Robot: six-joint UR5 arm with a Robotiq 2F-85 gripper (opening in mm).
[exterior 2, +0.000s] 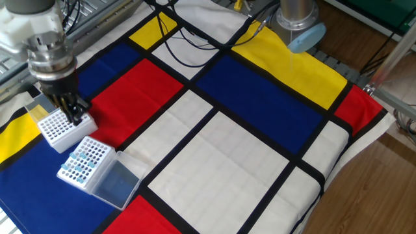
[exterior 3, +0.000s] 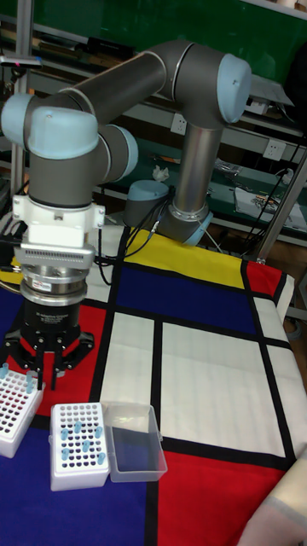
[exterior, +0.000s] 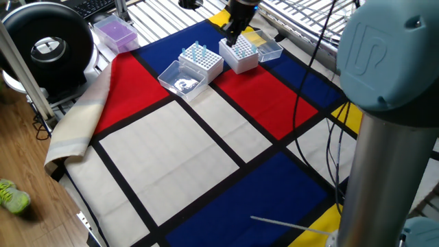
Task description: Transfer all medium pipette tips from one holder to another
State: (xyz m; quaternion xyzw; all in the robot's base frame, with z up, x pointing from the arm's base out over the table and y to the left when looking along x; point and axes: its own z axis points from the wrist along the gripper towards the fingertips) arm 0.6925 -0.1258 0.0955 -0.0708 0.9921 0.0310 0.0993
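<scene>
Several medium pipette tips (exterior: 199,49) stand in a white holder (exterior 2: 83,162) with a clear lid open beside it; this holder also shows in the tall fixed view (exterior 3: 77,445). A second white holder (exterior: 239,53) sits just behind it. My gripper (exterior 2: 75,117) hangs low over this second holder (exterior 2: 60,127), at its corner nearest the red field. Its fingers are nearly together, with nothing to be seen between their ends. The gripper (exterior 3: 43,374) hides the holes under it.
A clear lid (exterior: 180,81) lies open next to the first holder. A small clear box (exterior: 269,46) sits behind the second holder, and a purple box (exterior: 115,33) stands off the cloth. Black cables (exterior 2: 195,52) cross the far side, near the arm's base (exterior 2: 296,19).
</scene>
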